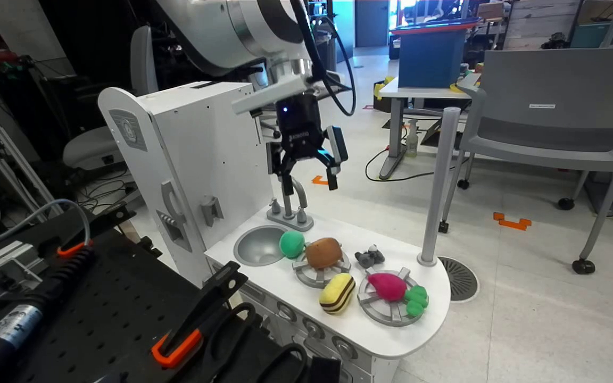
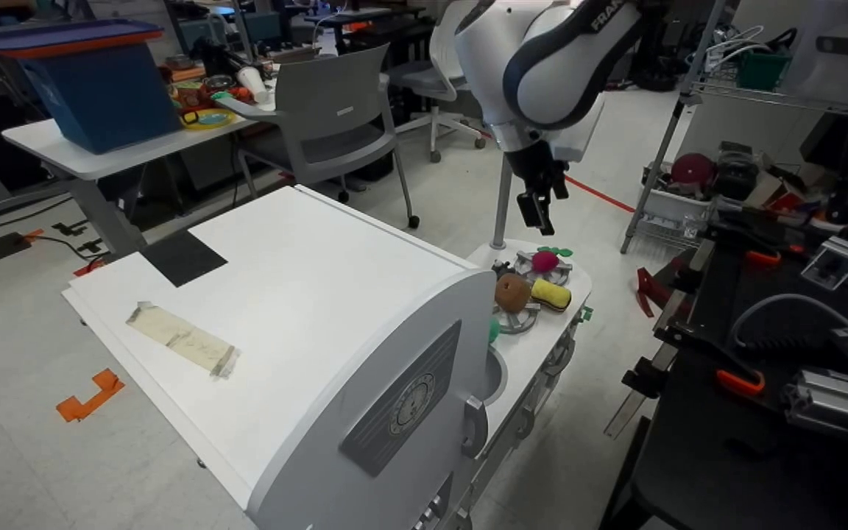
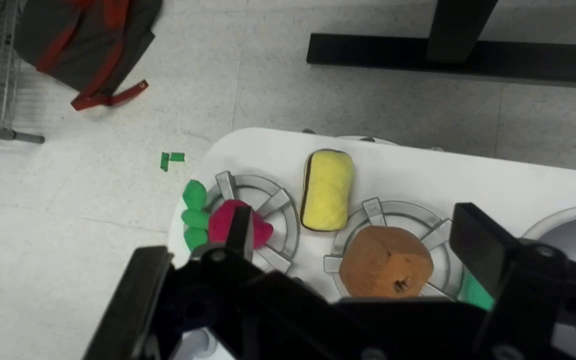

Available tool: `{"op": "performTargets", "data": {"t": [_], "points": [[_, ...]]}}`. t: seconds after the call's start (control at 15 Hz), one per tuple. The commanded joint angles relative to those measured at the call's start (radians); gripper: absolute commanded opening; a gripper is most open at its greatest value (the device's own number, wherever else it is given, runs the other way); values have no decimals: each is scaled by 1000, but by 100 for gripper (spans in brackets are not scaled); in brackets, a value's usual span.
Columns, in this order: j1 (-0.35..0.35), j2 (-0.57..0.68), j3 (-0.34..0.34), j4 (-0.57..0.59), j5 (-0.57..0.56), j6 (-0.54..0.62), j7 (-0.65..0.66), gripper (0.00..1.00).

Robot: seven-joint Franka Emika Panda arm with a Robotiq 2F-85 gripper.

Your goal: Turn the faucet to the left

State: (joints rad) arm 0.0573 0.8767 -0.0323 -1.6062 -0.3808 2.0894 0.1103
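The faucet (image 1: 300, 197) is silver-grey with an arched, hooked spout and a short base with two small handles. It stands behind the round sink basin (image 1: 260, 246) on the white toy kitchen counter. The gripper partly overlaps its top in that exterior view. In the other picture from outside, the cabinet hides it, and I cannot make it out in the wrist view. My gripper (image 1: 310, 183) is open and empty, pointing down above the counter. It also shows in an exterior view (image 2: 539, 213). In the wrist view the open gripper (image 3: 355, 222) has its fingers wide apart over the burners.
A brown toy (image 1: 323, 252), a yellow toy (image 1: 337, 293), a pink toy with green leaves (image 1: 387, 287), a green toy (image 1: 291, 244) and a grey toy (image 1: 370, 256) lie on the counter. A grey post (image 1: 439, 186) and a tall white cabinet (image 1: 210, 154) stand at its ends.
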Motion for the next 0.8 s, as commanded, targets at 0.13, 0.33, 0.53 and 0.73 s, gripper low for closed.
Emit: {"op": "performTargets", "data": {"t": [0.13, 0.33, 0.53, 0.73], "points": [[-24, 188, 41, 149, 45, 208, -216, 100], [-26, 211, 82, 146, 63, 321, -317, 100], [-34, 231, 121, 141, 67, 410, -439, 100], [-31, 282, 137, 202, 65, 463, -524, 100]]}}
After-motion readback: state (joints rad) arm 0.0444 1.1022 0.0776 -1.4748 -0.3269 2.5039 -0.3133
